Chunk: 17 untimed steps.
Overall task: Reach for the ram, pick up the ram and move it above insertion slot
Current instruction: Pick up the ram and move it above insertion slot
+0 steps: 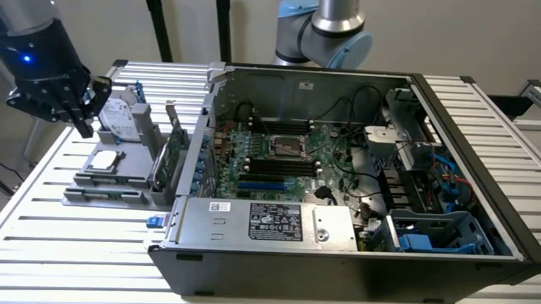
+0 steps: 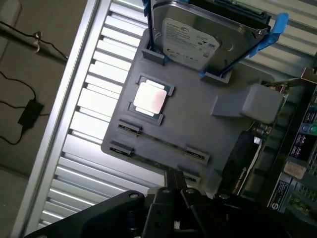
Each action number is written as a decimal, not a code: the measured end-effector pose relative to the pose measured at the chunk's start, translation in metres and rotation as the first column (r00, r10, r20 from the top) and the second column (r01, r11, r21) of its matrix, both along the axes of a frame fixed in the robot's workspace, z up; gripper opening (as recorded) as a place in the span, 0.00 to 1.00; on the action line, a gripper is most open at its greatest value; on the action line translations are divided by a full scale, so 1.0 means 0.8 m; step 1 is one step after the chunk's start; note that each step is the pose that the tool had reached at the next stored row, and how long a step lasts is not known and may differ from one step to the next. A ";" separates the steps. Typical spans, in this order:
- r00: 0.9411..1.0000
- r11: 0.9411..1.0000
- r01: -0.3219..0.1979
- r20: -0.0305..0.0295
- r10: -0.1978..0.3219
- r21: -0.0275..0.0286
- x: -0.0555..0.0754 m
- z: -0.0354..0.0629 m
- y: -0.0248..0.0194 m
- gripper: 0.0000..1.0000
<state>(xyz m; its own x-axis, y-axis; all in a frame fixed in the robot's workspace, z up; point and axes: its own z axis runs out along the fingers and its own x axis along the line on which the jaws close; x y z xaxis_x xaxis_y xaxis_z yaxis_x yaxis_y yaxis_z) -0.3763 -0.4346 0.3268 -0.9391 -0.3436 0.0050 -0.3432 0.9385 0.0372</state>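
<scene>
The ram (image 2: 158, 142) stands on edge in the grey fixture (image 2: 198, 119), a thin green strip held between small grey end clips; a second stick sits parallel beside it. My black gripper (image 2: 174, 181) hovers above that side of the fixture, fingers together with nothing between them. In the exterior view the gripper (image 1: 85, 130) hangs at the left, above the fixture (image 1: 85, 190) and near the hard drive. The insertion slots (image 1: 279, 166) are long black parallel sockets on the motherboard inside the open computer case, well off to the exterior view's right of the gripper.
On the fixture also stand a hard drive (image 1: 118, 117) in blue brackets, a silver processor (image 1: 105, 160) and a wider green card (image 1: 169, 158) with a metal bracket. The case wall (image 1: 203, 145) rises between fixture and motherboard. A shorter blue slot (image 1: 262, 187) lies beside the black ones.
</scene>
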 end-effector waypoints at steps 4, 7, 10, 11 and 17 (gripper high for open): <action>0.997 0.997 -0.073 0.000 0.073 0.000 0.000 -0.001 0.0000 0.11; 0.992 0.992 -0.127 0.000 0.127 0.000 0.000 -0.001 0.0000 0.11; 0.983 0.983 -0.182 0.000 0.182 0.000 0.000 -0.001 0.0000 0.11; 0.980 0.980 -0.198 0.000 0.198 0.000 0.000 -0.002 0.0000 0.11; 0.952 0.952 -0.305 0.000 0.305 0.000 0.000 -0.002 0.0000 0.11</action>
